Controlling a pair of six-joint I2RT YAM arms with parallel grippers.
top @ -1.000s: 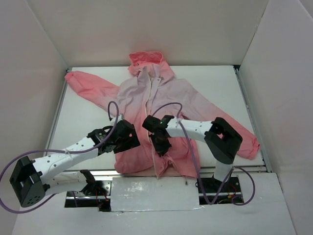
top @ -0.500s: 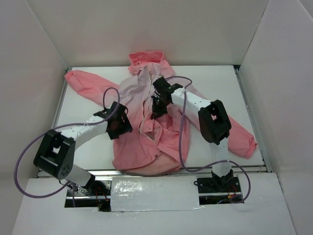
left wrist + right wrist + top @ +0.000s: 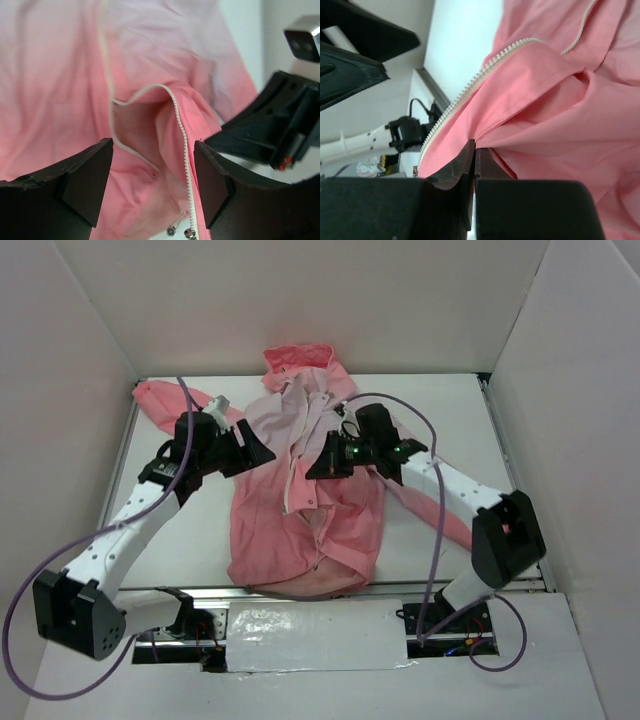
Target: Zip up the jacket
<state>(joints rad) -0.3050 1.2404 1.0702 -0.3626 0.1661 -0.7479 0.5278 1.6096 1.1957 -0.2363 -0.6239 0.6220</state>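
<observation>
White table (image 3: 450, 410) under unzipped jacket (image 3: 340, 530)

1. Left gripper (image 3: 152, 165) at the bottom edge, black fingers (image 3: 85, 185) spread well apart, nothing held between them.
2. Under and beyond the fingers, the jacket (image 3: 55, 90), coral pink at the near side and fading to pale lilac-white toward the top.
3. White zipper (image 3: 179, 125) not closed here: two lines of teeth apart, with wrinkled pink inner cloth in the gap.
4. Right line of teeth just beside the right finger, with a small metal slider (image 3: 189, 233) at the lower edge.
5. At the right, a black part of the other arm (image 3: 270, 130), near the jacket's side.
6. Strip of white table (image 3: 245, 30) at the upper right.
</observation>
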